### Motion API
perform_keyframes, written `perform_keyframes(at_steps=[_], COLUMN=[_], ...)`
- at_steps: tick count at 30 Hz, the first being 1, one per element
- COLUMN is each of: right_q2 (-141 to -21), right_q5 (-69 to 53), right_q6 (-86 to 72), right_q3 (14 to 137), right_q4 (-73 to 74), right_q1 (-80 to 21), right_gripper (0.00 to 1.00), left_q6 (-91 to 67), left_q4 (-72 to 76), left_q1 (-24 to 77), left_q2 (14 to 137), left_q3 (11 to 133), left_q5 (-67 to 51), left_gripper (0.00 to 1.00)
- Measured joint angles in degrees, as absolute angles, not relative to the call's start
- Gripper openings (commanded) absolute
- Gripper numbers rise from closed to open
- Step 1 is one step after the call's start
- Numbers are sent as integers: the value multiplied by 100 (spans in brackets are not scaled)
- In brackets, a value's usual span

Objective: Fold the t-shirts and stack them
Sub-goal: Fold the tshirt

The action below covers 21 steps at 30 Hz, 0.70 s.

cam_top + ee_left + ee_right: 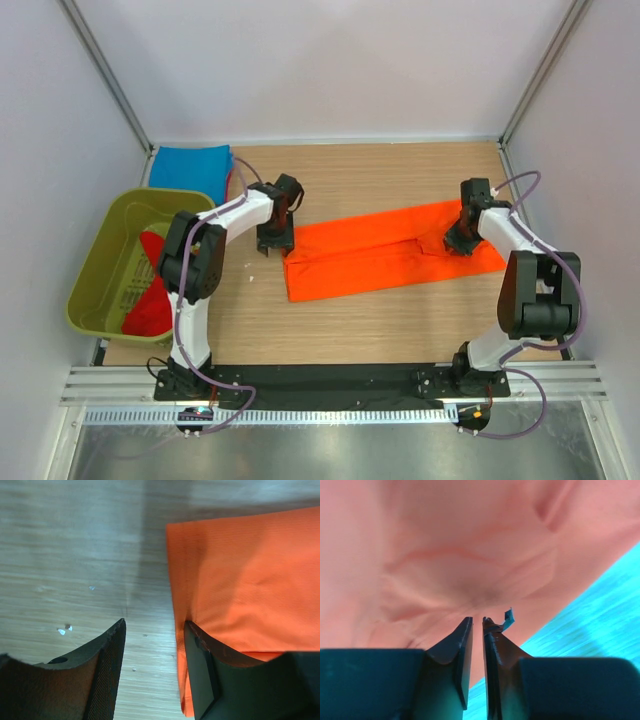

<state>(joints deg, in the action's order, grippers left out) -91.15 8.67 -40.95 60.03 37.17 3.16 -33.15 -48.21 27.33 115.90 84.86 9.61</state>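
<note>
A bright orange t-shirt (390, 250) lies folded into a long strip across the middle of the table. My left gripper (275, 240) is open at the strip's left end. In the left wrist view (155, 625) one finger rests on the orange cloth (250, 570) and the other is over bare wood. My right gripper (462, 238) is at the strip's right end. Its jaws (477, 620) are nearly closed, just above the wrinkled orange cloth (445, 555). A blue t-shirt (190, 165) lies folded at the back left. A red t-shirt (152, 290) lies in the tub.
An olive-green plastic tub (95, 260) stands at the left edge of the table, next to the left arm. White walls close in the table at the back and on both sides. A sliver of red cloth (229, 185) shows beside the blue t-shirt.
</note>
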Motion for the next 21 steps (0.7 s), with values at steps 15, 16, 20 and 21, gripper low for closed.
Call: perform_keyframes(at_steps=[15, 16, 20, 21], right_q2=[-9260, -9260, -9227, -9223], right_q5=[1420, 1404, 1214, 1162], right_q6=[-4331, -4331, -4410, -4440], right_q3=[5216, 5216, 5218, 5223], right_q4=[3087, 3089, 3214, 3267], right_q1=[613, 613, 613, 613], right_gripper=[15, 15, 16, 16], left_q6=[-3452, -3444, -3367, -3356], left_q4=[-4836, -4864, -4853, -4845], left_q1=[2692, 2692, 2687, 2687], left_q2=[11065, 10978, 10685, 10637], left_q3=[8121, 8143, 8359, 8409], left_q5=[965, 932, 609, 504], left_gripper=[51, 51, 52, 52])
